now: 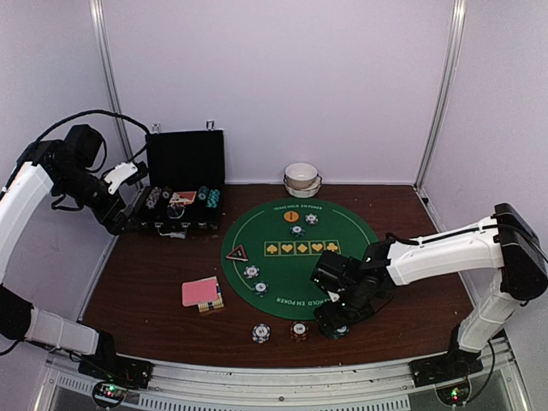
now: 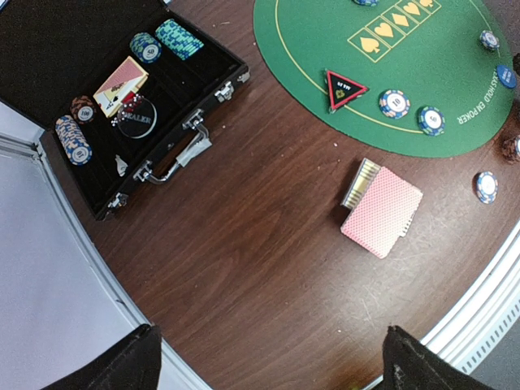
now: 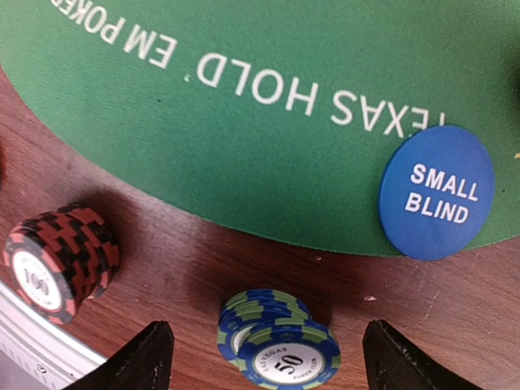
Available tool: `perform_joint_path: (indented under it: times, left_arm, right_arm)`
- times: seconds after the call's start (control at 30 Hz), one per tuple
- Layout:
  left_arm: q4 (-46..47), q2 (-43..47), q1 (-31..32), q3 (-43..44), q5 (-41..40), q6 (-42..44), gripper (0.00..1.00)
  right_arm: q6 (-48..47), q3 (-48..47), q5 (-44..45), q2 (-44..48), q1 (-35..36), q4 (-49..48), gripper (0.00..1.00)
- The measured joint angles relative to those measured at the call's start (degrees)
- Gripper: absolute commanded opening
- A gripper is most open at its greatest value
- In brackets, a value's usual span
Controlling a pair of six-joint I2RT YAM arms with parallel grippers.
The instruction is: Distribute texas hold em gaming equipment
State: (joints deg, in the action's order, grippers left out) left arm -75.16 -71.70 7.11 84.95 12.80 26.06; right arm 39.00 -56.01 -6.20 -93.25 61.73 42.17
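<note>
Straddling blue chip stack point(image 3: 280, 349), right hand point(image 3: 268, 333) wide | SMALL BLIND button point(image 3: 436, 192) beyond it, legible only by right wrist | left hand point(image 2: 270, 335) wide, empty | case point(image 2: 41, 49) holds chips point(image 2: 75, 140), cards point(image 2: 122, 81)

Robot lab test cell: white panel walls point(image 1: 282, 86) on aluminium posts point(image 1: 109, 86) box in the wooden table point(image 1: 145, 291); left arm point(image 1: 21, 201) and right arm point(image 1: 445, 253) bolted to a metal rail point(image 1: 282, 383) at table's near edge.

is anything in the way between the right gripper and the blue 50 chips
Nothing visible. The blue 50 chips sit between the right gripper's open fingers, with a gap on each side. The red chip stack stands outside the fingers, and the small blind button lies apart on the edge of the mat.
</note>
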Motion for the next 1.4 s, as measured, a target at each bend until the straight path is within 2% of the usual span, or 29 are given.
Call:
perform_joint_path:
  times: [0.77,1.07,1.4]
  left_arm:
    - [0.00,0.00,0.00,0.00,-0.02,0.00,0.98]
    - [0.00,0.02,0.00,0.00,0.00,0.00,0.98]
    - [0.00,0.02,0.00,0.00,-0.02,0.02,0.97]
  right_arm:
    - [-0.02,0.81,0.48,-2.60,1.31,-0.44,0.59]
    - [-0.85,-0.55,1.62,-2.62,1.42,0.96,0.40]
    - [-1.51,-1.86,2.16,-3.67,1.44,2.05,0.43]
